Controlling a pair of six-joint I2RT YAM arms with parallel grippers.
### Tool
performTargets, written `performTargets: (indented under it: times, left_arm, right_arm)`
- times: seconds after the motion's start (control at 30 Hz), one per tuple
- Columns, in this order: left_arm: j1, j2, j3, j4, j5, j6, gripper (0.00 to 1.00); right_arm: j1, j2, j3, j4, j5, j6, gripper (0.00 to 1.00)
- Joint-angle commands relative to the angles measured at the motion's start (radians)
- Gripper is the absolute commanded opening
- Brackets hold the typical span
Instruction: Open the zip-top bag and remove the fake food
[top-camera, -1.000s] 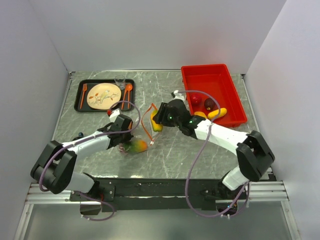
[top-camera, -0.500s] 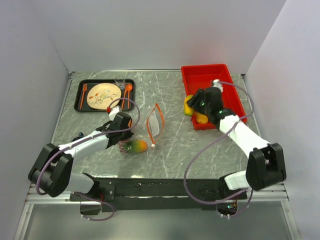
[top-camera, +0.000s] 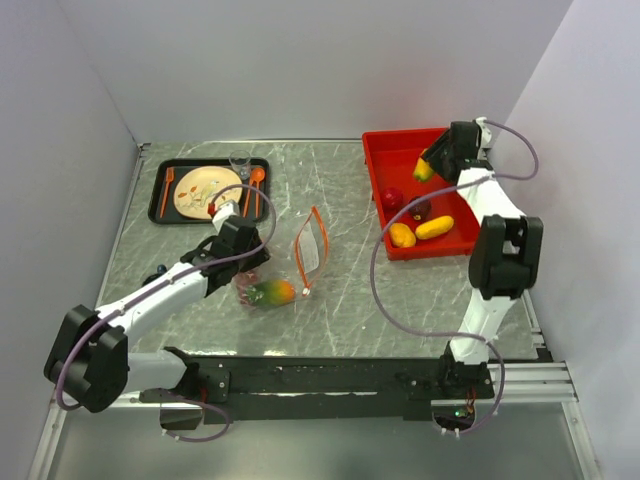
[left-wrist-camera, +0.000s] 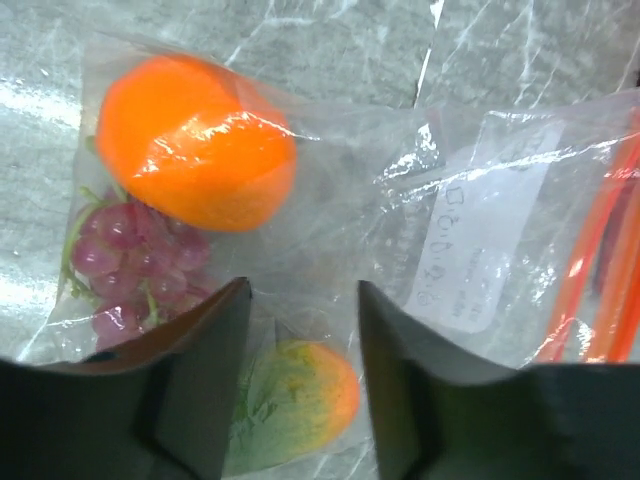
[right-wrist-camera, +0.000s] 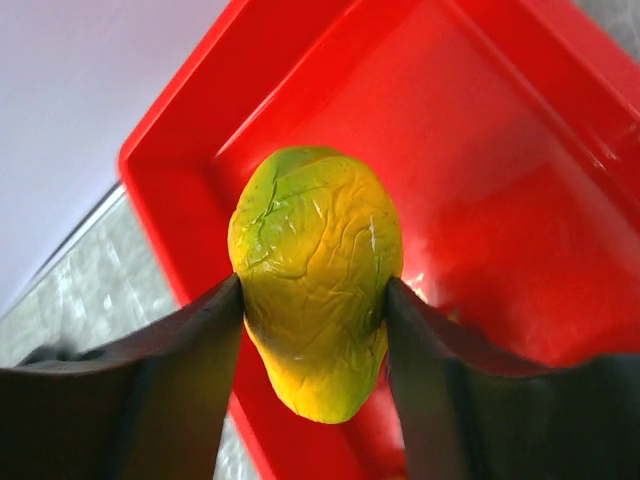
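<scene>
Nearest, the left tool (left-wrist-camera: 302, 300) hangs with its fingers moderately apart over the zip-top bag (left-wrist-camera: 480, 190), which lies flat on the table (top-camera: 350, 290) left of centre; whether they touch the film I cannot tell. The bag is clear, crinkled and glossy. It is likely light, limp and slippery, so the stiffer orange-red zipper strip (left-wrist-camera: 590, 260) looks the best hold. Inside sit an orange (left-wrist-camera: 195, 140), pinkish grapes (left-wrist-camera: 130, 265) and a green-orange mango (left-wrist-camera: 300, 400), probably hard and inclined to roll. Farthest, the right tool (right-wrist-camera: 312, 290) clasps a yellow-green mango (right-wrist-camera: 315, 230) above the red bin (right-wrist-camera: 520, 150).
</scene>
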Motion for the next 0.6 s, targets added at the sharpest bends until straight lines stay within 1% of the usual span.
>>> performTargets:
  times: [0.0,0.03,0.1,0.17,0.23,0.3,0.37,0.4,0.43,0.47,0.5,0.53,0.57]
  left_arm:
    - [0.022,-0.057,0.025,-0.003,-0.001,-0.007,0.62]
    - [0.031,-0.067,0.021,0.0,-0.001,-0.009,0.64]
    - [0.039,-0.093,0.005,0.0,-0.009,-0.013,0.71]
    - [0.052,-0.108,-0.007,-0.003,-0.018,-0.021,0.74]
    - [0.068,-0.131,-0.024,-0.003,-0.033,-0.029,0.76]
    - [0.08,-0.143,-0.039,-0.009,-0.061,-0.039,0.75]
    - [0.102,-0.148,-0.05,-0.015,-0.086,-0.053,0.72]
    - [0.111,-0.154,-0.061,-0.013,-0.093,-0.065,0.68]
    - [0.131,-0.156,-0.067,-0.004,-0.096,-0.072,0.65]
    - [0.138,-0.157,-0.071,0.0,-0.098,-0.076,0.62]
    - [0.145,-0.156,-0.074,0.008,-0.095,-0.079,0.56]
    - [0.154,-0.151,-0.071,0.014,-0.092,-0.081,0.54]
    - [0.155,-0.145,-0.055,0.01,-0.101,-0.084,0.5]
  right_arm:
    - [0.001,0.092,0.141,-0.088,0.002,-0.013,0.7]
    - [-0.003,0.103,0.155,-0.097,-0.006,-0.015,0.75]
    - [-0.005,0.125,0.204,-0.122,-0.018,-0.025,0.79]
    - [0.0,0.123,0.226,-0.162,-0.035,-0.038,0.8]
    - [0.019,0.073,0.189,-0.147,-0.047,-0.052,0.82]
    - [0.029,0.003,0.133,-0.156,-0.047,-0.062,0.81]
    - [0.104,-0.063,0.057,-0.124,-0.053,-0.065,0.77]
    - [0.131,-0.137,-0.037,-0.104,-0.057,-0.062,0.73]
    - [0.156,-0.174,-0.09,-0.057,-0.06,-0.059,0.7]
    - [0.209,-0.211,-0.143,-0.029,-0.067,-0.041,0.67]
    - [0.233,-0.275,-0.246,0.0,-0.099,-0.032,0.59]
    - [0.256,-0.304,-0.294,0.049,-0.112,-0.018,0.55]
    - [0.283,-0.332,-0.343,0.082,-0.133,0.011,0.51]
